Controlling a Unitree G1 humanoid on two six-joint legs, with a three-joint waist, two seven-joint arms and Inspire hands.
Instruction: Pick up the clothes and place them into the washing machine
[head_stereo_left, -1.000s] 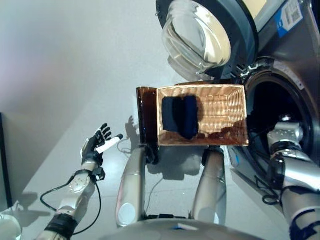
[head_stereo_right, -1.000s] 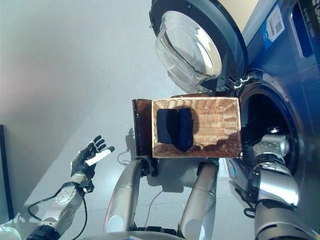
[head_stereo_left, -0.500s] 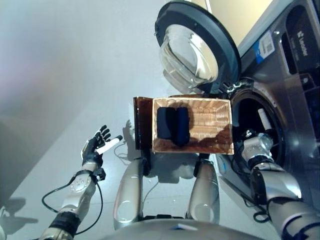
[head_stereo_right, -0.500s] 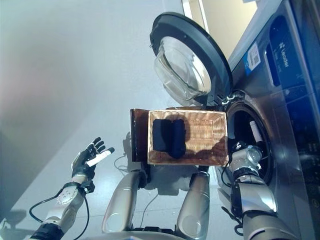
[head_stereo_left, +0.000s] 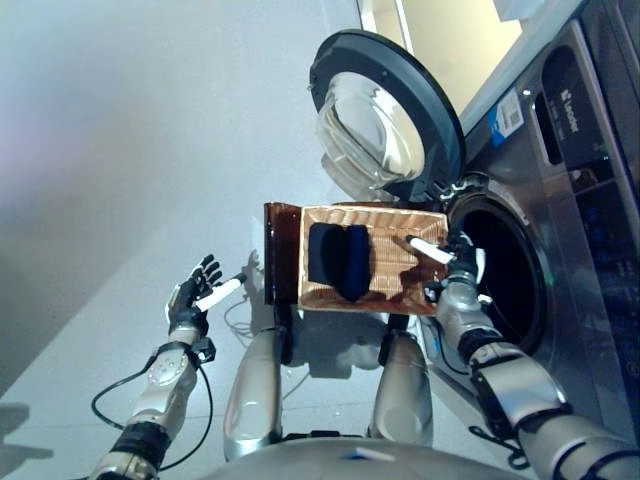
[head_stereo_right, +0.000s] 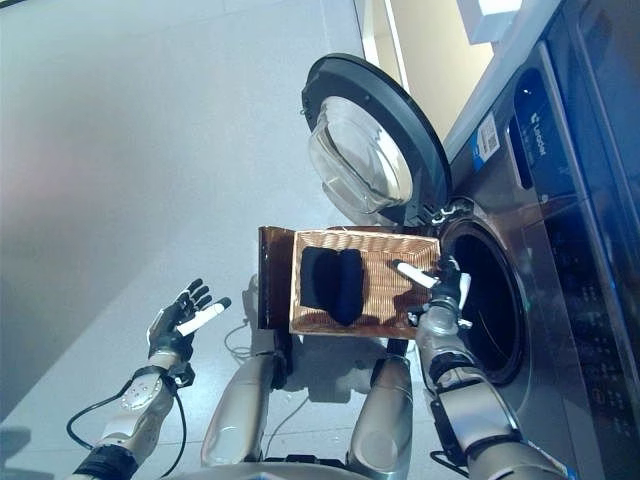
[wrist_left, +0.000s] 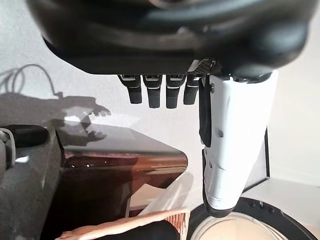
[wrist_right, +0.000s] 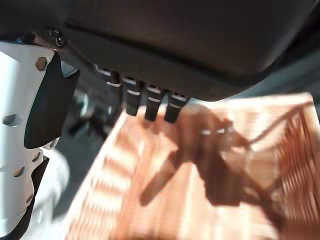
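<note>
Right hand (head_stereo_left: 452, 262) open, two garments (head_stereo_left: 338, 258), one basket (head_stereo_left: 420, 290)

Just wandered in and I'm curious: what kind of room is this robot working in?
Probably a laundry room: a front-loading washing machine stands with its round door open, and a wicker basket holding dark clothes sits before it.

this looks like a laundry room: a large front-loading washing machine (head_stereo_right: 540, 250) stands with its round glass door (head_stereo_right: 370, 150) swung open, a wicker laundry basket (head_stereo_right: 400, 285) before it (dark clothes (head_stereo_right: 330, 283) inside), on a plain grey floor (head_stereo_right: 150, 150).
</note>
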